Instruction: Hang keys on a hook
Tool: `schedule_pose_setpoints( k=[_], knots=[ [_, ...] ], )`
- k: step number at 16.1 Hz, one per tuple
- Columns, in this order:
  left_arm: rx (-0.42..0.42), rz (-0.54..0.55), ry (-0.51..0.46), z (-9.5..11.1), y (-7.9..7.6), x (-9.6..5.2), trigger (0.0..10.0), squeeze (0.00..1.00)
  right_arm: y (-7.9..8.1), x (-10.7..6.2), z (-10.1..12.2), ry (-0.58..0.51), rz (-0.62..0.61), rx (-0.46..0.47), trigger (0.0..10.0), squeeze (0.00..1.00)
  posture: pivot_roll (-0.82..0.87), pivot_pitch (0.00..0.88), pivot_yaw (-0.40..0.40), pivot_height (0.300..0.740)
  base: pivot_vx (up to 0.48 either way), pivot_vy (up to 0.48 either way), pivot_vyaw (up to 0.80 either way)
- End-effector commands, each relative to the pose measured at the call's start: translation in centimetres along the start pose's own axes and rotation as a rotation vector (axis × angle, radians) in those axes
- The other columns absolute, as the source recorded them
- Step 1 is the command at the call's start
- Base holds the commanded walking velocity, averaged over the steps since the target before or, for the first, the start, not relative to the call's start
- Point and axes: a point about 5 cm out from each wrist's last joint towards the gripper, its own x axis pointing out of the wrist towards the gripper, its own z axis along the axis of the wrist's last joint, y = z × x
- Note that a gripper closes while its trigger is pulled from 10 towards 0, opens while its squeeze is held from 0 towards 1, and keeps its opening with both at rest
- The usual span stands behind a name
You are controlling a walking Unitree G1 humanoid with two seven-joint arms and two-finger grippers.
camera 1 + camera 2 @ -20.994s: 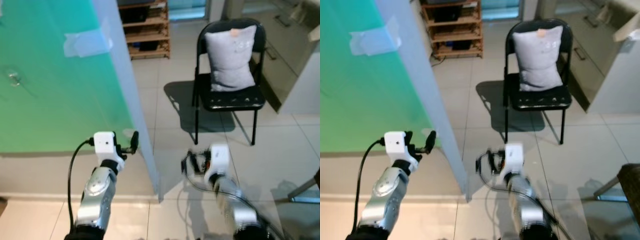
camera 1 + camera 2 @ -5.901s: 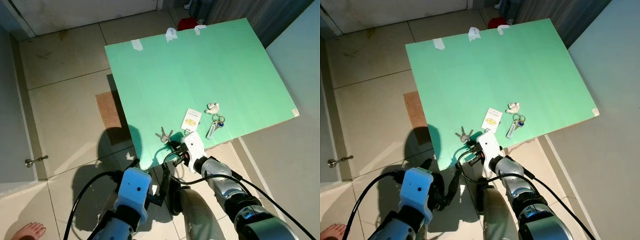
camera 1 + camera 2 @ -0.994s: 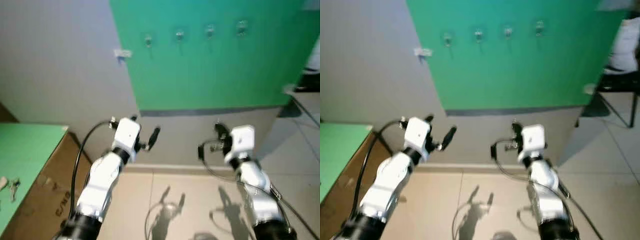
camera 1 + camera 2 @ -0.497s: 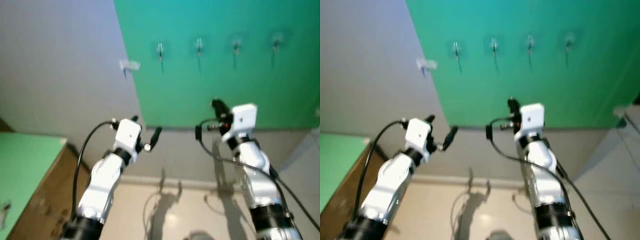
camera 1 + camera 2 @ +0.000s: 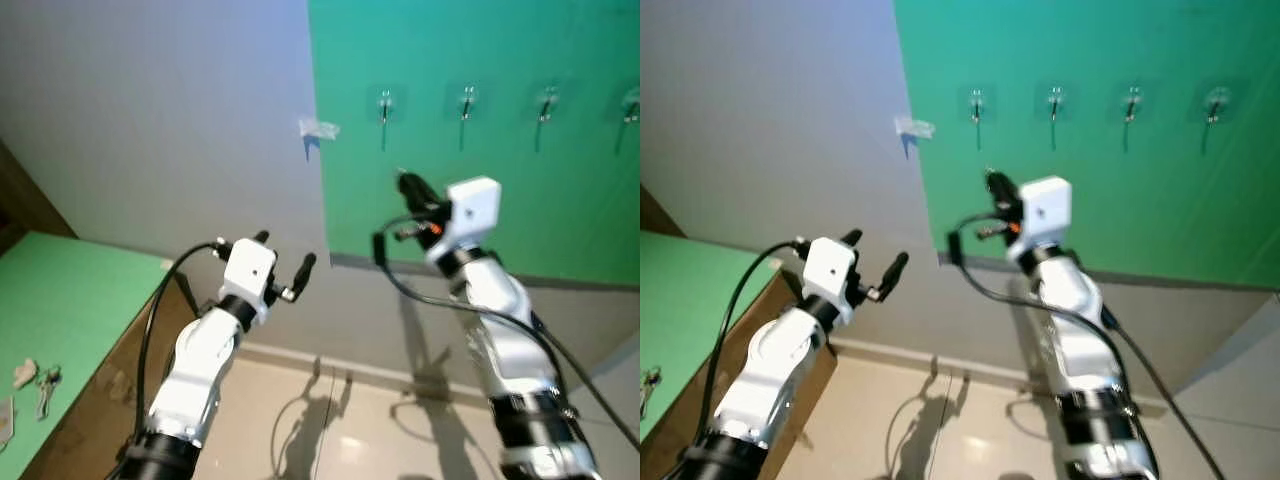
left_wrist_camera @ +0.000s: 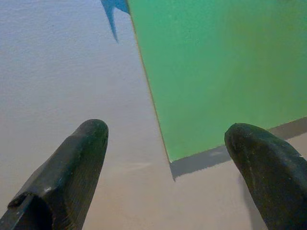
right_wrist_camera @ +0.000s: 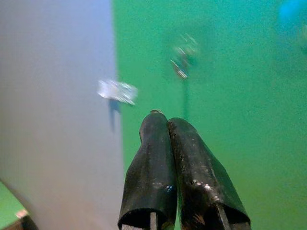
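Several small metal hooks hang in a row on the upright green board (image 5: 500, 190); the leftmost hook (image 5: 385, 101) is nearest my raised right gripper (image 5: 405, 182). That gripper sits a little below and in front of this hook, fingers pressed shut (image 7: 160, 117); I cannot make out keys between them. The same hook (image 7: 182, 62) is blurred in the right wrist view, beyond the fingertips. My left gripper (image 5: 285, 250) is held open at chest height before the grey wall, holding nothing (image 6: 168, 139). A bunch of keys (image 5: 45, 385) lies on the green table top (image 5: 70, 300) at the lower left.
A scrap of clear tape (image 5: 318, 128) sticks to the grey wall (image 5: 180, 120) beside the board's left edge. A small white object (image 5: 22, 373) lies next to the keys. The table's brown side (image 5: 110, 400) stands near my left arm. Tiled floor (image 5: 330, 430) lies below.
The whole view has swung, so the board and hooks now sit further right. My right gripper has stayed shut and come closer under the leftmost hook. The left gripper remains open.
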Motion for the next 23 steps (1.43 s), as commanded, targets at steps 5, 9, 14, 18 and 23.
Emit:
schedule_pose_setpoints(
  k=[5, 9, 14, 18, 23],
  knots=[
    [0.018, -0.016, 0.016, -0.1, -0.3, 0.2, 10.0, 0.00, 0.4, 3.0, 0.9, 0.045, 0.006, -0.017, 0.0, 0.00, -0.22, 0.000, 0.091, 0.740, 0.000, 0.000, 0.00],
    [0.026, -0.005, 0.008, 0.0, -0.4, 0.1, 10.0, 0.00, 0.9, 5.3, 1.2, 0.086, 0.004, -0.043, 0.0, 0.00, -0.19, 0.000, 0.070, 0.740, 0.000, 0.000, 0.00],
    [0.021, 0.015, 0.014, -0.2, -0.4, -0.4, 10.0, 0.00, 0.7, 6.8, 2.1, 0.034, -0.012, -0.086, 0.0, 0.00, -0.16, 0.000, 0.054, 0.740, 0.000, 0.000, 0.00],
    [0.027, 0.018, 0.020, -0.2, -0.2, -0.6, 10.0, 0.00, 0.8, 7.6, 3.2, -0.011, -0.006, -0.089, 0.0, 0.00, -0.16, 0.000, 0.058, 0.740, 0.000, 0.000, 0.00],
    [0.031, 0.002, 0.027, -0.3, -0.2, -0.4, 10.0, 0.00, -0.9, 7.4, 2.7, 0.010, -0.082, -0.106, 0.0, 0.00, -0.17, 0.000, 0.066, 0.740, 0.000, 0.000, 0.00]
  ],
)
